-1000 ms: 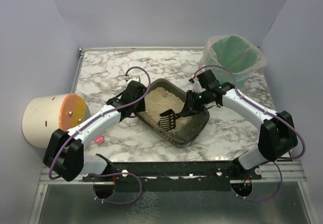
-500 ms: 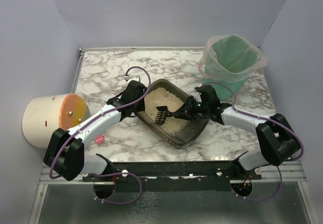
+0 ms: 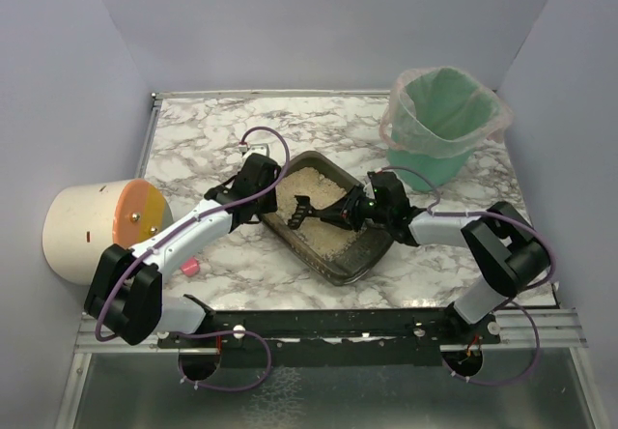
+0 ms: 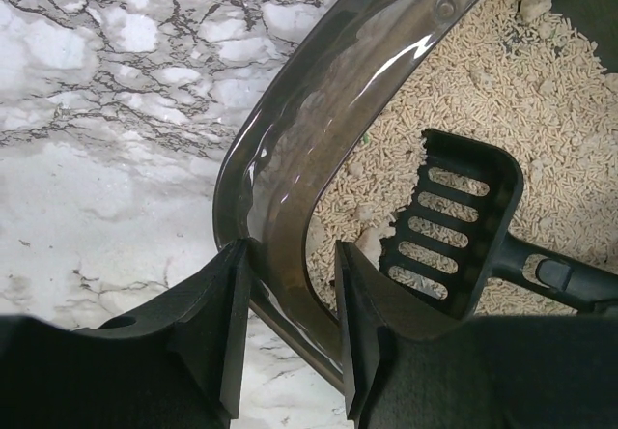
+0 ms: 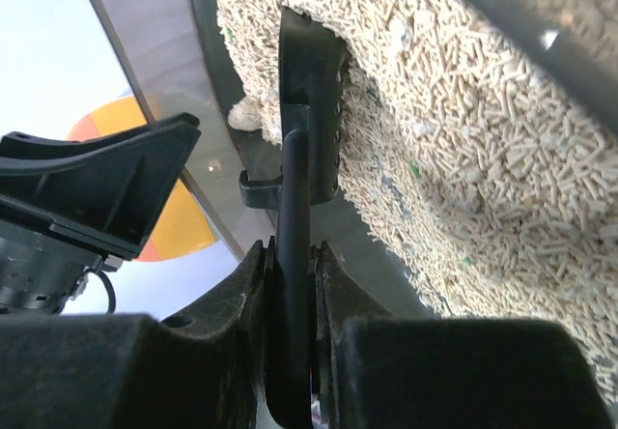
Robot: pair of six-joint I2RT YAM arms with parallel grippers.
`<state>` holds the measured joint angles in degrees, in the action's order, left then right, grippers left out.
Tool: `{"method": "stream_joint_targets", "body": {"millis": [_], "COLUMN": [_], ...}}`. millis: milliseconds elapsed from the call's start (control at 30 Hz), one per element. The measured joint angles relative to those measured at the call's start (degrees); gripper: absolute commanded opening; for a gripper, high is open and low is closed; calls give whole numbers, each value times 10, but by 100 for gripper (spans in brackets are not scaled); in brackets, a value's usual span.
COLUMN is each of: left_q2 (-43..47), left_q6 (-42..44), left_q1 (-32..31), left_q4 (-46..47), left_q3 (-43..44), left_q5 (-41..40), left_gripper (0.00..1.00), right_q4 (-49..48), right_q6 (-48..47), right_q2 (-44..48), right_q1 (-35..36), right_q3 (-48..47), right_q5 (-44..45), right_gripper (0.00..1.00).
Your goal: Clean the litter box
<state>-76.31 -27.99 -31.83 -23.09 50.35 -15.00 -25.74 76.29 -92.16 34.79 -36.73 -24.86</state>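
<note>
The litter box (image 3: 372, 245) sits slantwise mid-table, a dark tray holding beige pellet litter (image 3: 323, 192). My left gripper (image 3: 268, 197) is shut on its left rim (image 4: 319, 110), one finger (image 4: 227, 294) outside the wall and one inside. The right gripper (image 3: 359, 212) reaches low over the box, shut on the handle (image 5: 294, 187) of the black slotted scoop (image 3: 301, 212). The scoop's head (image 4: 454, 221) rests on the litter close to the left wall. Pale clumps (image 4: 372, 245) lie beside it.
A green bucket (image 3: 439, 120) lined with a clear bag stands at the back right. A cream cylinder with an orange face (image 3: 97, 226) lies off the table's left edge. A small pink thing (image 3: 190, 268) lies by the left arm.
The right arm has dropped lower and swept the scoop leftward across the litter toward the left wall. The left gripper has stayed on the rim, its jaws closing slightly.
</note>
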Motion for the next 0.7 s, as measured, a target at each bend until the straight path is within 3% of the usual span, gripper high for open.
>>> {"method": "stream_joint_targets", "body": {"millis": [700], "left_q2": [-3], "left_q6": [8], "left_q1": [3], "left_q4": [6], "left_q3": [0], "left_q5": [-20], "left_gripper": [13], "right_q4": [-245], "right_q6": [79], "right_q2": [-68], "right_q1": [6], "right_q3": [39], "right_q5": [4], "right_gripper": [1]}}
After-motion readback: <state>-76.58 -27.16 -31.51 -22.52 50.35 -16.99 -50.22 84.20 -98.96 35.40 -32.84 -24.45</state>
